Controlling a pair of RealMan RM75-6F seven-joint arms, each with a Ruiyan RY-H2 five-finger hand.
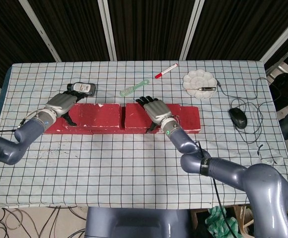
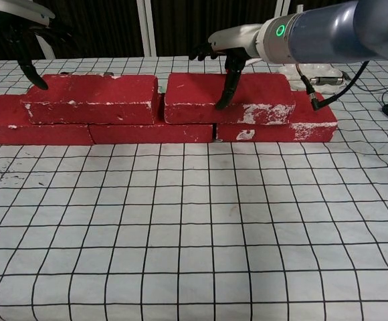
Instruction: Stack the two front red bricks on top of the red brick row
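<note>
Both upper bricks sit on the red brick row (image 2: pixel 147 132) now, row running left-right across the middle of the table (image 1: pixel 134 163), nearer the far edge

left upper brick (image 2: pixel 90 98) and right upper brick (image 2: pixel 229 98) lie end to end, long axes parallel to the row, thin gap between them around the row's centre

my right hand (image 1: pixel 155 111) is over the right upper brick, palm above its top, fingers spread, thumb hanging down the near face in chest view. I judge it's not clamping, more resting or barely touching; can't tell for sure if there's contact on the far side

my left hand (image 1: pixel 60 105) is at the left end of the left upper brick, fingers apart, holding nothing. In chest view it hangs with a fingertip over the brick's top, near its left end

Stack looks done from here. Key relation for the next move: right upper brick is straight under my right hand, long axis crossways to the forearm, so I'd lift straight up, no sideways drag that could slide it along the row

Far side of the table: bottle (image 1: pixel 82 88), green brush (image 1: pixel 132 89), red marker (image 1: pixel 166 71), palette (image 1: pixel 199 84); mouse (image 1: pixel 238 117) near the right edge
</note>
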